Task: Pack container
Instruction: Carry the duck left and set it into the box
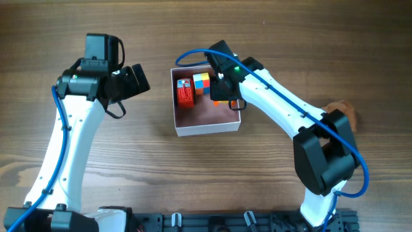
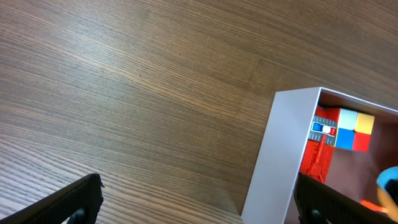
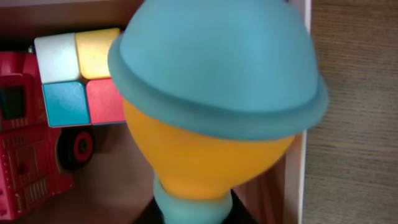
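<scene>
The container [image 1: 207, 127] is a shallow white box with a dusty-pink inside at the table's centre. A red toy truck [image 1: 185, 92] and a multicoloured cube [image 1: 202, 82] lie in its far-left part. My right gripper [image 1: 222, 90] is over the container's far-right corner, shut on a teal-and-orange rounded toy [image 3: 217, 93] that fills the right wrist view. That view also shows the cube [image 3: 78, 74], the truck [image 3: 25, 149] and the container's right wall [image 3: 297, 174]. My left gripper [image 1: 138, 78] is open and empty, left of the container; its view shows the container's wall [image 2: 273, 162].
A brown object [image 1: 339, 108] lies on the table at the right, partly behind the right arm. Bare wood surrounds the container. The arm bases stand at the front edge.
</scene>
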Available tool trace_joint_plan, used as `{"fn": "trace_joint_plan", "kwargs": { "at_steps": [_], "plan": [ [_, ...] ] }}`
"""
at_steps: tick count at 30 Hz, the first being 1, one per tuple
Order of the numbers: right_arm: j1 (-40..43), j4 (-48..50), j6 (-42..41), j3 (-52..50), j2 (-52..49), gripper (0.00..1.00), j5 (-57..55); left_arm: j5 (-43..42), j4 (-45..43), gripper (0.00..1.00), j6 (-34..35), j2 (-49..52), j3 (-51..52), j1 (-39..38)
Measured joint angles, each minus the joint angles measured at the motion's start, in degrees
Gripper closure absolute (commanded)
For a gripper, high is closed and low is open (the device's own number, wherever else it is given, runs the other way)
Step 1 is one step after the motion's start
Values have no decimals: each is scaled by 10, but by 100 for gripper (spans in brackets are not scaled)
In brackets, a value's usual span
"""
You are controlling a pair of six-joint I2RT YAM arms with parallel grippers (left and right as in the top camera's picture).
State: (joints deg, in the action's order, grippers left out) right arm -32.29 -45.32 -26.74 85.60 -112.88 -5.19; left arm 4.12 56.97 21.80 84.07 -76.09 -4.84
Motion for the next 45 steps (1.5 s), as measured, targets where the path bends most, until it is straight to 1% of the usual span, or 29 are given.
{"fn": "trace_joint_plan", "kwargs": {
  "at_steps": [1, 5, 14, 15, 16, 18, 19, 20, 30, 32, 36, 40, 45],
  "plan": [
    [0, 0, 2, 0, 0, 35, 0, 0, 0, 0, 0, 0, 0, 0],
    [-1, 1, 10, 0, 0, 32, 0, 0, 0, 0, 0, 0, 0, 0],
    [0, -1, 11, 0, 0, 32, 0, 0, 0, 0, 0, 0, 0, 0],
    [0, -2, 11, 0, 0, 36, 0, 0, 0, 0, 0, 0, 0, 0],
    [0, -3, 11, 0, 0, 50, 0, 0, 0, 0, 0, 0, 0, 0],
    [0, -10, 11, 0, 0, 66, 3, 0, 0, 0, 0, 0, 0, 0],
    [0, -16, 10, 0, 0, 78, 7, 0, 0, 0, 0, 0, 0, 0],
    [0, -27, 14, 0, 0, 95, 11, 0, 0, 0, 0, 0, 0, 0],
    [0, -145, 9, 0, 0, 96, 53, 0, 0, 0, 0, 0, 0, 0],
    [0, -150, 9, -2, 0, 96, 70, 0, 0, 0, 0, 0, 0, 0],
    [0, -129, 9, -24, 0, 95, 87, 0, 0, 0, 0, 0, 0, 0],
    [0, -76, 9, -49, -9, 95, 93, 0, 0, 0, 0, 0, 0, 0],
    [0, 2, 4, -50, -25, 94, 80, 0, 0, 0, 0, 0, 0, 0]
  ]
}}
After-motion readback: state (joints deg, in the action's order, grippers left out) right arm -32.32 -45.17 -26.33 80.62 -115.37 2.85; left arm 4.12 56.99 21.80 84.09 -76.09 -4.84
